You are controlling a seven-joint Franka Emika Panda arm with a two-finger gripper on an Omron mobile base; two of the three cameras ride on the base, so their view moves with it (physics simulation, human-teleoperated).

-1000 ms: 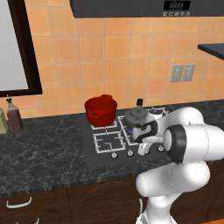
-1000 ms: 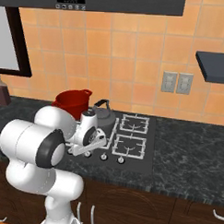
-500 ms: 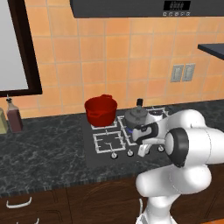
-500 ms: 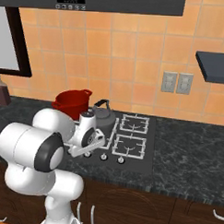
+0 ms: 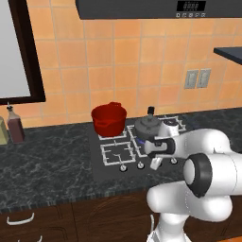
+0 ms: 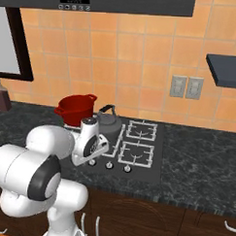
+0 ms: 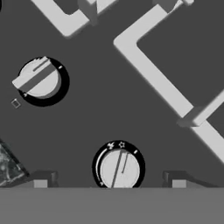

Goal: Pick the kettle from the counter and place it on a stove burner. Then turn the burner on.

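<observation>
While the red pot (image 5: 108, 118) sits on the cooktop's (image 6: 151, 171) rear burner at about ten o'clock from the arm's wrist, its inside is partly visible from both base views. Just beside it, at its three o'clock in the left base view, the kettle (image 5: 149, 127) stands upright on a stove burner (image 5: 166, 126), lid knob up. In the right base view the kettle (image 6: 108, 122) shows its arched black handle running roughly from ten to two o'clock; the spout's direction cannot be told.

Down at the front row of knobs, the gripper (image 7: 109, 180) straddles a white knob (image 7: 119, 169), its fingertips (image 7: 43, 180) spread apart at nine and three o'clock of the dial. A second knob (image 7: 40, 79) lies at eleven o'clock. Dark counter (image 5: 42, 165) surrounds the cooktop.
</observation>
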